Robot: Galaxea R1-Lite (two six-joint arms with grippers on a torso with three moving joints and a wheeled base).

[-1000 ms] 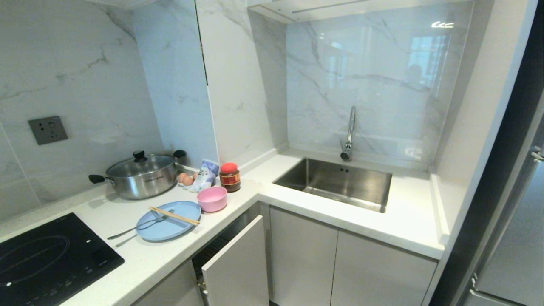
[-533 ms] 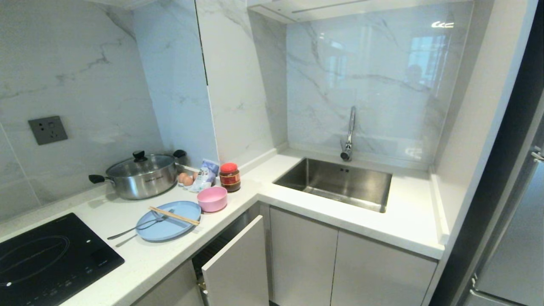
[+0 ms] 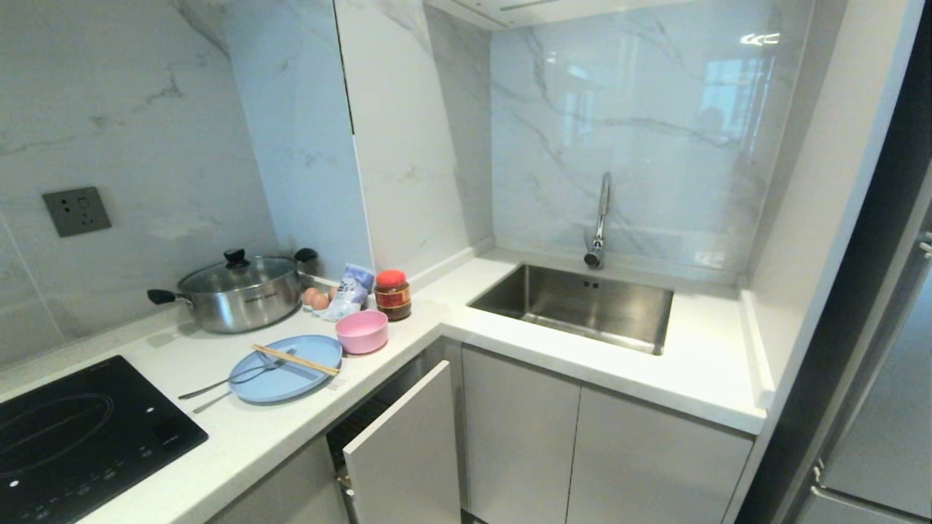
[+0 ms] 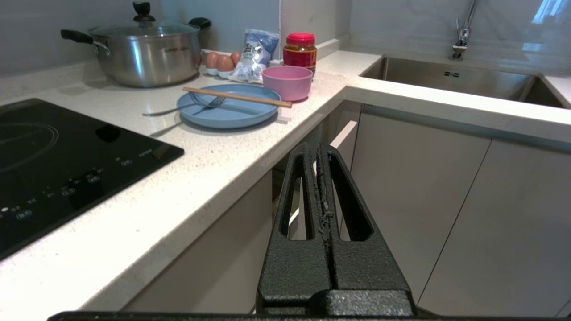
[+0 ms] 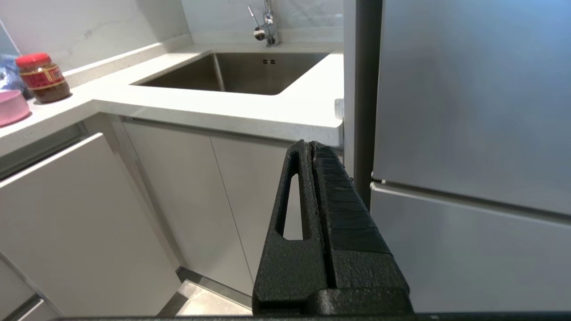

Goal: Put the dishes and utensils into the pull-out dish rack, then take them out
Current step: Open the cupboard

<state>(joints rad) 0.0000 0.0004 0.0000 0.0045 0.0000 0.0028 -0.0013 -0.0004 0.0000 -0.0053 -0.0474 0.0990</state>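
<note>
A light blue plate (image 3: 285, 358) lies on the white counter, with wooden chopsticks (image 3: 295, 359) across it and a silver fork (image 3: 233, 378) resting on its left rim. A pink bowl (image 3: 362, 331) stands just to its right. Below them the pull-out dish rack's white front panel (image 3: 404, 444) stands partly out, with a dark gap behind it; its basket is hidden. Neither gripper is in the head view. My left gripper (image 4: 317, 149) is shut and empty, below counter height, facing that panel (image 4: 345, 133). My right gripper (image 5: 311, 145) is shut and empty near the fridge.
A lidded steel pot (image 3: 237, 291), eggs (image 3: 314, 298), a blue bag (image 3: 349, 290) and a red-lidded jar (image 3: 392, 295) stand behind the dishes. A black hob (image 3: 73, 437) is at the left, the sink (image 3: 582, 306) and tap (image 3: 598, 225) to the right, and a grey fridge (image 5: 468, 133) at the far right.
The whole head view has shifted a little, so the counter sits higher in the picture: the camera moved. Nothing on the counter has moved.
</note>
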